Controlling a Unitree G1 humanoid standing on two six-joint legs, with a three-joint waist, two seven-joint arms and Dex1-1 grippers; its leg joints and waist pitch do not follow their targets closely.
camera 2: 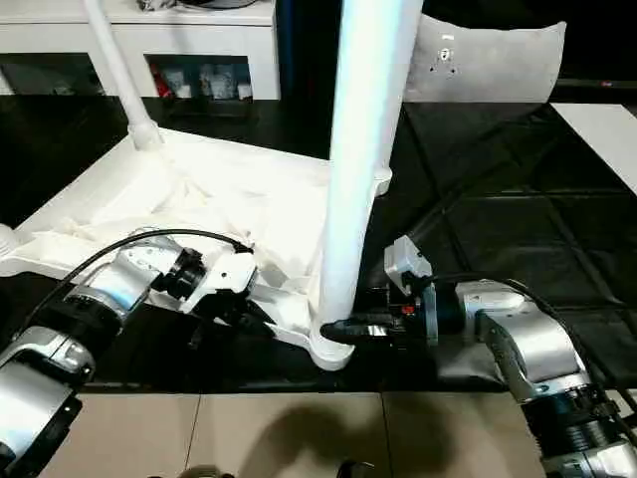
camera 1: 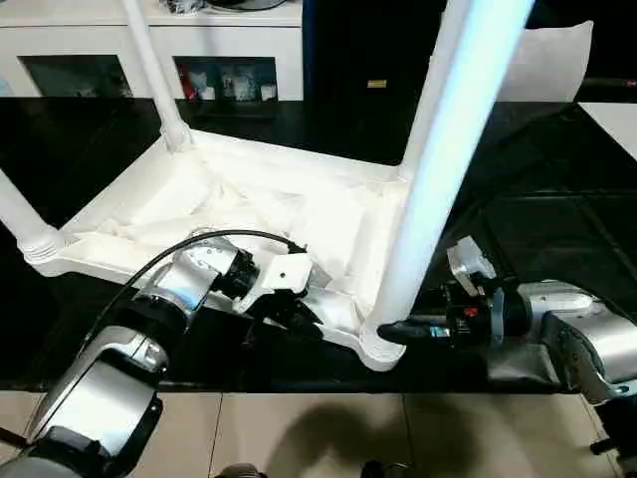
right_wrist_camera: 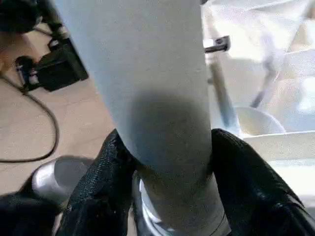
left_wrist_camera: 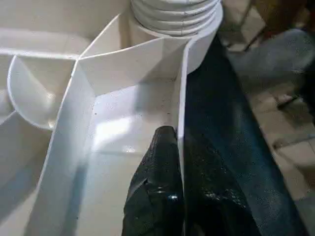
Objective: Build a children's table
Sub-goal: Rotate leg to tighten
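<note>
Black work surface (camera 1: 557, 229) carries the light, stiff, slippery children's table (camera 1: 249, 204): left gripper (left_wrist_camera: 179, 147) pinches its near rim, right gripper (right_wrist_camera: 165, 162) clasps the near leg's (camera 1: 448, 149) base, the surest hold

Black-covered work surface (camera 1: 557, 199) ahead; white glass-doored cabinet (camera 1: 149, 45) far left; beige tiled floor (camera 1: 299, 428) near.

The leg (camera 1: 438, 169) I grip near its base runs out past the top edge of my head views, so its far end is cut off. The far leg (camera 1: 154, 70) is cropped the same way, and another leg (camera 1: 20, 219) leaves at the side. My right pincer (camera 1: 393, 332) has its far finger hidden behind the leg. Items behind the cabinet (camera 1: 149, 40) glass are too small to identify. Beyond the desk (left_wrist_camera: 221, 162) edge, the floor blurs.
</note>
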